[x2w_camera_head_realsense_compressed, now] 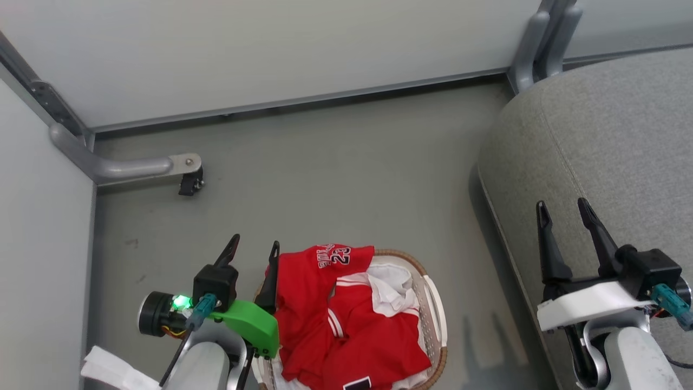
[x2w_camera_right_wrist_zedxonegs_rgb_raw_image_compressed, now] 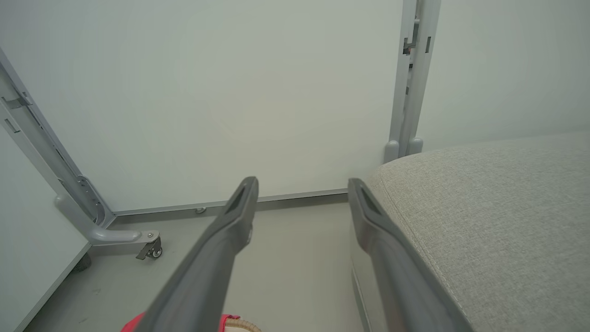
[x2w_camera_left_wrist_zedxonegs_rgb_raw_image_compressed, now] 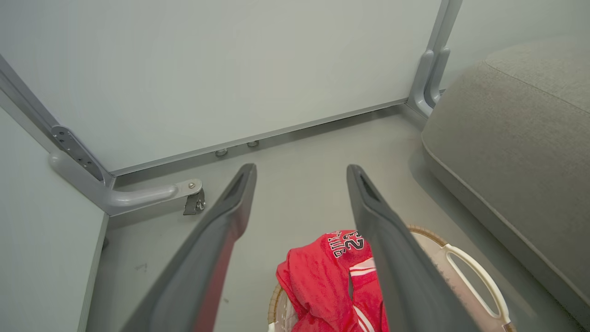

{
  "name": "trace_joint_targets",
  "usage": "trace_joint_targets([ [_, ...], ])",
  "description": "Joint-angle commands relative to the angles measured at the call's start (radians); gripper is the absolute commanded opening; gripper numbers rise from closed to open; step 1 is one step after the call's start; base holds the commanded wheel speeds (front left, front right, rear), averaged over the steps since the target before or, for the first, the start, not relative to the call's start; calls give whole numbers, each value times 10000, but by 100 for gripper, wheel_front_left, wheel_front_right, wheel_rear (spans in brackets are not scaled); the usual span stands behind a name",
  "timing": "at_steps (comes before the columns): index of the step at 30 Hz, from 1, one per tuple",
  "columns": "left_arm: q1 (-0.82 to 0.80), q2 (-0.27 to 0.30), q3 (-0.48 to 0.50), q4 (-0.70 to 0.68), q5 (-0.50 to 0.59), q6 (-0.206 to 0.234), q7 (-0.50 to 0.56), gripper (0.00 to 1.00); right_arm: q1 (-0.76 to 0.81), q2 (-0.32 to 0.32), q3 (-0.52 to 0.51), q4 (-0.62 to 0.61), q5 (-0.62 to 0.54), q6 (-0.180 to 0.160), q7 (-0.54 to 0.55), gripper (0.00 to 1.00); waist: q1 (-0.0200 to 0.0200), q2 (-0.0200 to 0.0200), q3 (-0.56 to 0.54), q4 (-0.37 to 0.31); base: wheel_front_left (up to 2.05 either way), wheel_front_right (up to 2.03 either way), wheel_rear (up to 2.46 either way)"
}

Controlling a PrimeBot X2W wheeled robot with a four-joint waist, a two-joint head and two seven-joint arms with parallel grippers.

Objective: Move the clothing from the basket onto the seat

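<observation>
Red jersey clothing (x2w_camera_head_realsense_compressed: 330,314) with white trim and the number 23 fills the white tan-rimmed basket (x2w_camera_head_realsense_compressed: 436,311) on the floor at the bottom centre, one garment draped over the far rim. The clothing (x2w_camera_left_wrist_zedxonegs_rgb_raw_image_compressed: 322,281) and the basket's handle (x2w_camera_left_wrist_zedxonegs_rgb_raw_image_compressed: 474,276) lie below my left fingers in the left wrist view. My left gripper (x2w_camera_head_realsense_compressed: 254,246) is open, just left of the basket, holding nothing. The grey seat (x2w_camera_head_realsense_compressed: 606,141) is at the right. My right gripper (x2w_camera_head_realsense_compressed: 563,208) is open above the seat's left edge, empty. The seat (x2w_camera_right_wrist_zedxonegs_rgb_raw_image_compressed: 498,221) lies beside my right fingers in the right wrist view.
Pale partition panels close off the back and left. A grey metal foot with a castor (x2w_camera_head_realsense_compressed: 189,184) sticks out onto the floor at the left, and a post base (x2w_camera_head_realsense_compressed: 533,49) stands by the seat's corner. Open grey floor (x2w_camera_head_realsense_compressed: 335,184) lies between basket, panels and seat.
</observation>
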Motion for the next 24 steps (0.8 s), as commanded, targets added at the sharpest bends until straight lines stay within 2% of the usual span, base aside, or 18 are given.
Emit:
trace_joint_targets([
  [1,-413,62,-125,425,-164,-84,7,100,-291,-48,-7,-71,37,1,-46,100,0,-1,1339,-489,0,0,0],
  [12,-3127,64,-2334,4035,-427,-368,192,100,-1863,-41,276,-663,617,-3,-46,100,0,-1,4227,-1599,0,0,0],
  [16,-3837,73,-3418,4835,-477,-442,566,100,-2308,-35,364,-1181,925,-1,-44,100,0,-1,5304,-2016,0,0,0],
  [24,-4572,78,-4619,5584,-647,-457,761,100,-2707,-33,474,-1929,1390,-1,-34,100,0,-1,6631,-2501,0,0,0],
])
